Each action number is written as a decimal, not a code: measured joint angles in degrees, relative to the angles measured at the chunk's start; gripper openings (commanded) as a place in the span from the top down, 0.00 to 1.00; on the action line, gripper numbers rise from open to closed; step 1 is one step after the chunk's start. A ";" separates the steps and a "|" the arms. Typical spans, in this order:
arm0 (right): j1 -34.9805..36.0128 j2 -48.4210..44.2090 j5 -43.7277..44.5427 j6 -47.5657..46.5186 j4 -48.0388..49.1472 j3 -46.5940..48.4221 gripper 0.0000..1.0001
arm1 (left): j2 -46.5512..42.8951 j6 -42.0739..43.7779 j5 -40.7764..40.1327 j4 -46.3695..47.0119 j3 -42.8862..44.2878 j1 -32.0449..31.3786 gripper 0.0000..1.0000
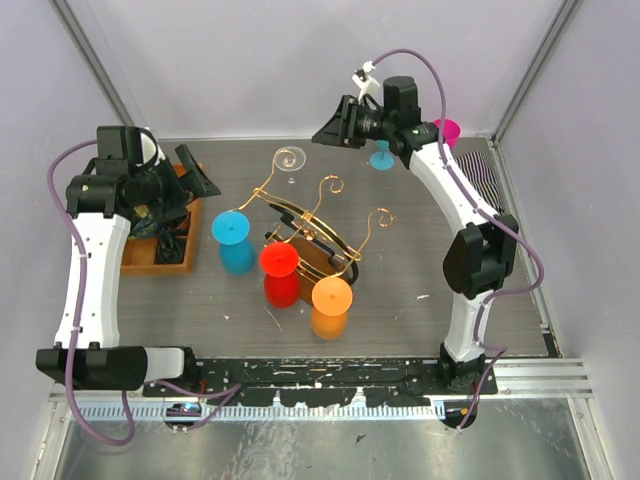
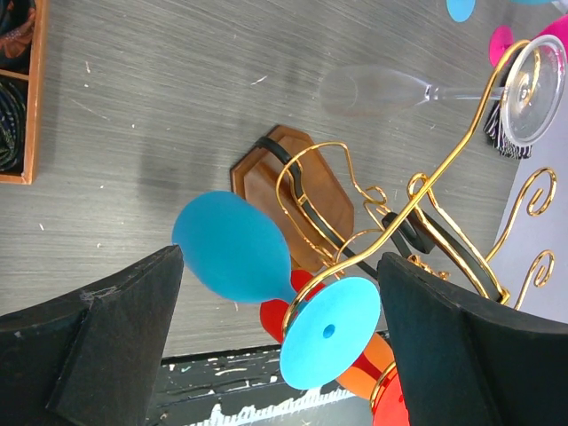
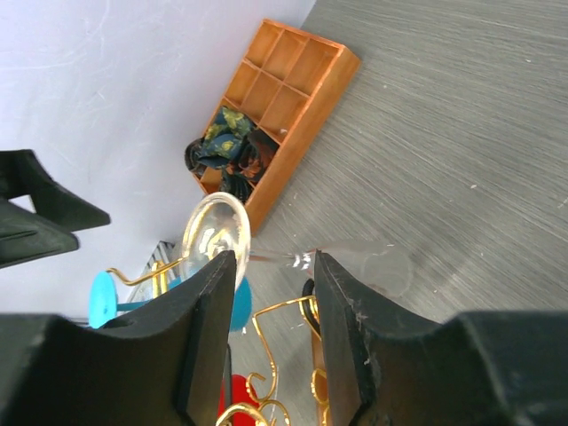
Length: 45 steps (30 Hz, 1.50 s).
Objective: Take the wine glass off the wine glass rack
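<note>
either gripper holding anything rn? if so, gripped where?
Nothing is held. The left gripper is open, clear of the blue glass. The right gripper is open, short of the clear glass hanging on the rack.

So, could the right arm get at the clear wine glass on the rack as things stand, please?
Probably yes. The right claw is open and faces the clear wine glass, whose stem shows in the gap between its fingers; nothing seems to stand between them.
</note>
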 measured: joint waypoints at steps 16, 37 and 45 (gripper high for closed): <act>3.43 -1.09 -3.45 -0.17 -0.11 -1.03 0.53 | 0.31 -0.76 0.04 0.04 0.02 0.00 0.02; 3.96 0.48 -3.34 -2.84 -4.81 0.00 0.66 | 0.31 -0.76 0.42 0.00 -0.04 0.00 0.02; 4.74 2.71 -5.09 -2.27 -4.68 2.62 0.76 | 0.37 -0.76 0.44 0.02 -0.07 0.00 0.02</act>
